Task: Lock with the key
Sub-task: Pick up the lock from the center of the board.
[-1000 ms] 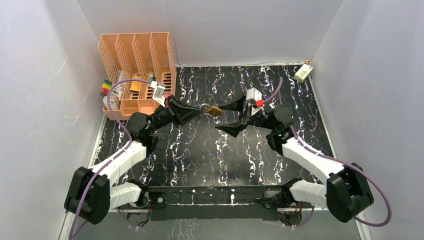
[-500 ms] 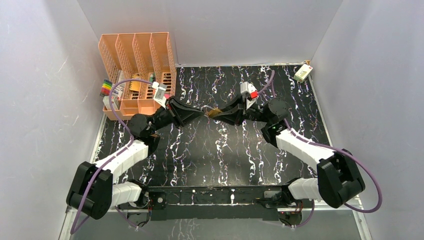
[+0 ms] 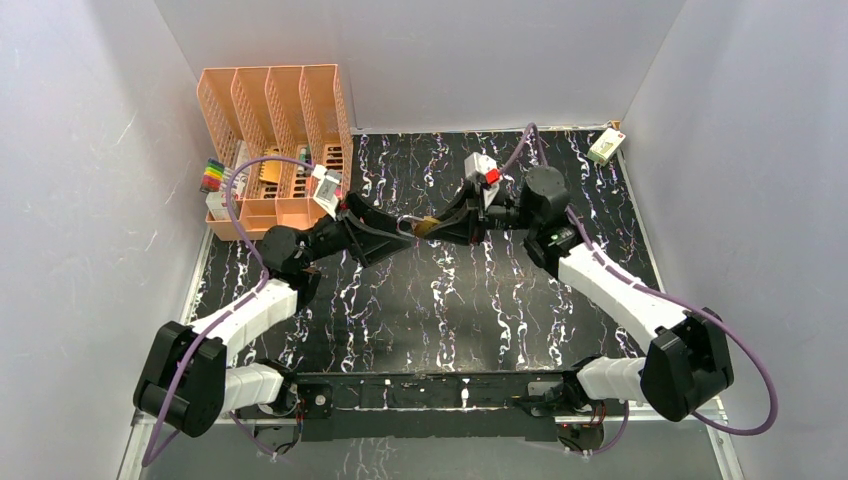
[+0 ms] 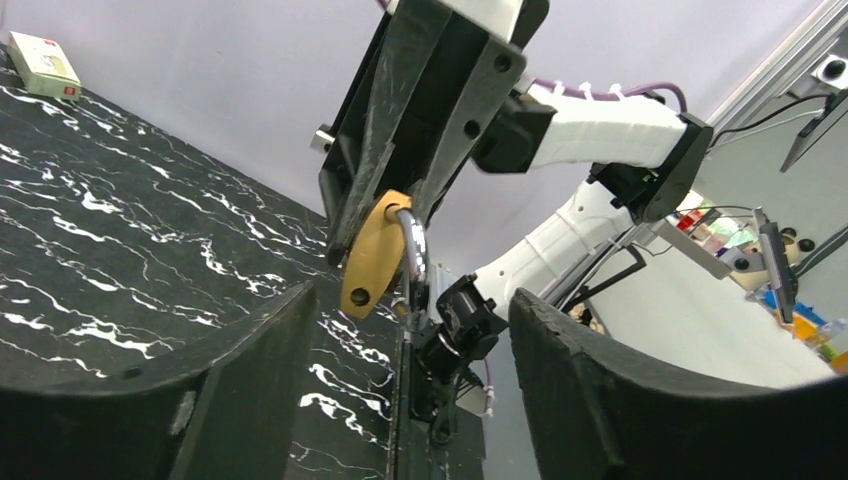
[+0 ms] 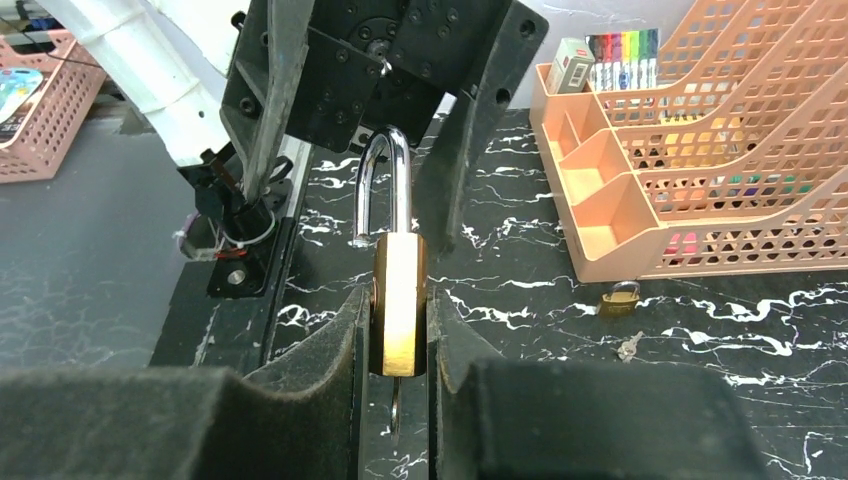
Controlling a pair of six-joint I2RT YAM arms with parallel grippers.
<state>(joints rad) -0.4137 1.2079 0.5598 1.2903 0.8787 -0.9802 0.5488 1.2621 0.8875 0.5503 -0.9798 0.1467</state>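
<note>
The padlock [image 5: 399, 300], its shackle [image 5: 385, 180] open, is held in mid-air between the two arms. The right gripper [image 3: 443, 224] has just clamped onto its brass body. The left gripper [image 4: 405, 300] has just let go, jaws spread. The handover looks done; locking remains.

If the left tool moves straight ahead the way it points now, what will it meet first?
Most likely the brass padlock, gripped by the right tool; depth is unclear.
</note>
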